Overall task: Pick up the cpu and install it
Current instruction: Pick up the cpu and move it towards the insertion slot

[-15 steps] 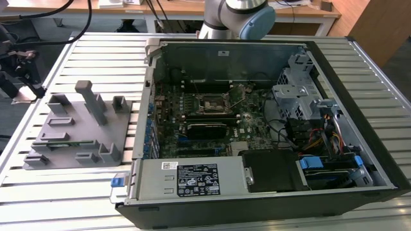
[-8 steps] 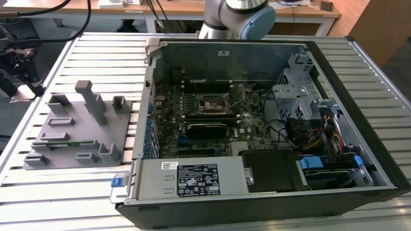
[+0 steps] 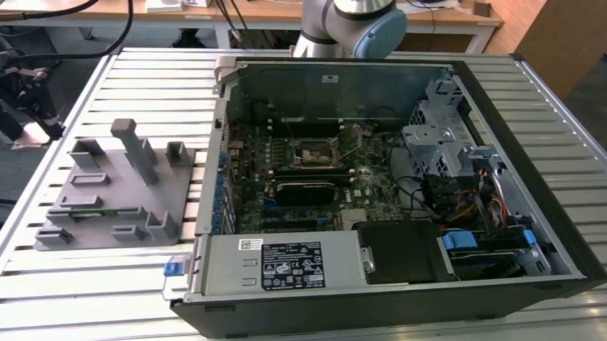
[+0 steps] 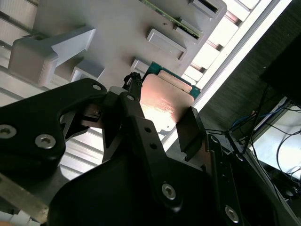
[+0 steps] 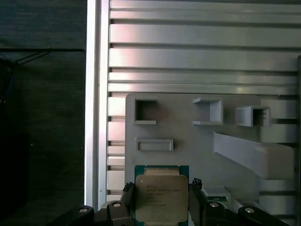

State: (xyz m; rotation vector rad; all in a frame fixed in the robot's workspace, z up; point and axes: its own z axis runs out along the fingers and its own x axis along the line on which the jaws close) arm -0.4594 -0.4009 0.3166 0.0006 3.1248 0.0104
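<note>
The cpu [image 5: 161,197] is a flat square chip with a silver metal top and a green rim. It sits between the two black fingers of my gripper [image 5: 161,186], which is shut on its opposite edges. In the second wrist view the cpu [image 4: 164,101] shows its shiny top, clamped in the gripper [image 4: 162,101]. It hangs high above the grey fixture plate [image 5: 188,141]. The metal-framed motherboard socket [image 3: 313,151] lies open inside the computer case [image 3: 531,142], with nothing in it.
The grey fixture plate [image 3: 114,185] with raised blocks lies on the slatted table [image 3: 142,71] at the exterior view's left, a green memory stick [image 3: 90,211] in one slot. The arm's body [image 3: 351,25] rises behind the case. Cables and drive cages fill the case's right side.
</note>
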